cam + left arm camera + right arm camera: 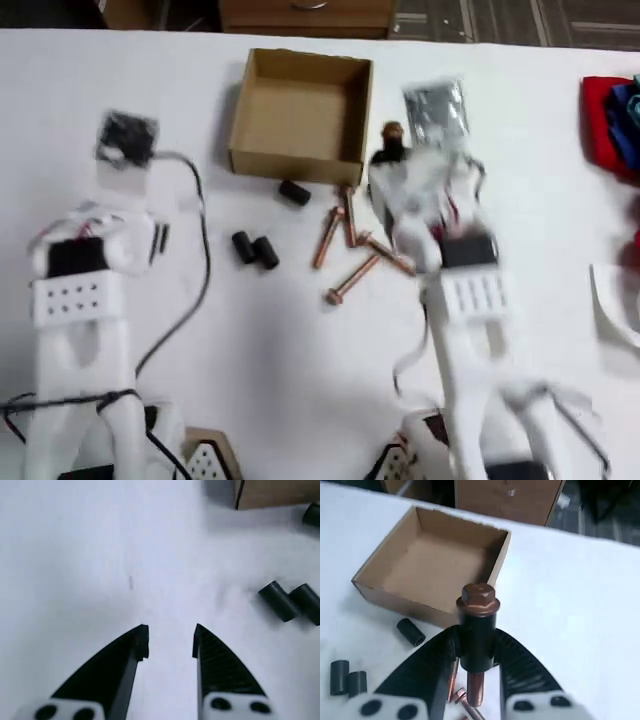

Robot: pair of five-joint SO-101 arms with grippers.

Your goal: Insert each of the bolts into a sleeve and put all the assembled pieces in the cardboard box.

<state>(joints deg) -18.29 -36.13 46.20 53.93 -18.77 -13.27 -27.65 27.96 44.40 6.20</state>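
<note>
My right gripper [476, 650] is shut on a black sleeve [476, 635] with a copper bolt [478, 600] through it, held upright above the table just in front of the open cardboard box [375, 567]. In the high view this gripper [390, 150] is by the box's [300, 160] near right corner. Three loose black sleeves [293, 192] [241, 245] [266, 253] and several copper bolts [328, 238] [352, 281] lie on the table in front of the box. My left gripper [170, 640] is open and empty low over bare table, with two sleeves [280, 600] off to one side.
A black cable [200, 250] loops from the left arm across the white table [280, 360]. Red and blue objects [612, 120] sit at the far right edge. Wooden furniture [510, 500] stands behind the table.
</note>
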